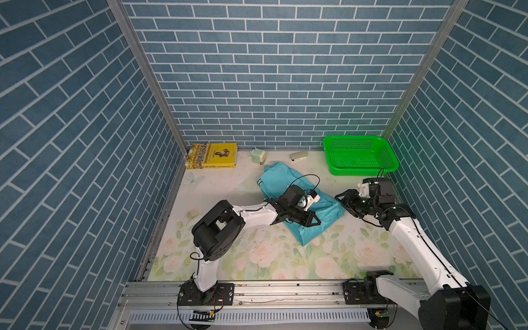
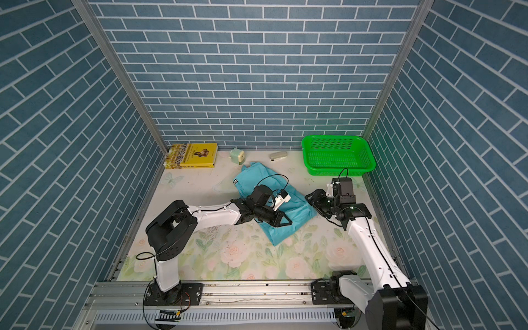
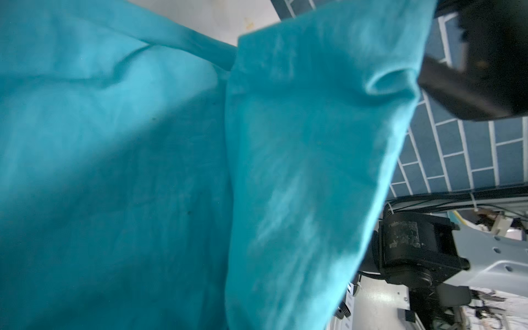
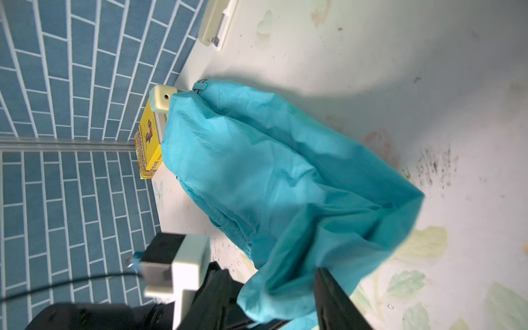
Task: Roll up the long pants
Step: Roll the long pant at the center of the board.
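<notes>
Our left fingers (image 1: 317, 223) are closed, seemingly pinching a fold of the long pants (image 1: 274, 178), which lie crumpled on the desk (image 1: 228, 200) left of the green basket (image 1: 363, 171). Our right fingers (image 1: 342, 197) sit in front of the basket, just beside the pants; we cannot tell how far apart they are.

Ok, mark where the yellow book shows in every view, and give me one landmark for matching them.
In a top view: the yellow book lies far left, against the back wall.
In a top view: the book lies in the same far-left spot.
Left wrist: not in it.
Right wrist: the book sits in the wall corner, beyond the cloth.
Shared landmark: the long pants, visible in all four.
</notes>
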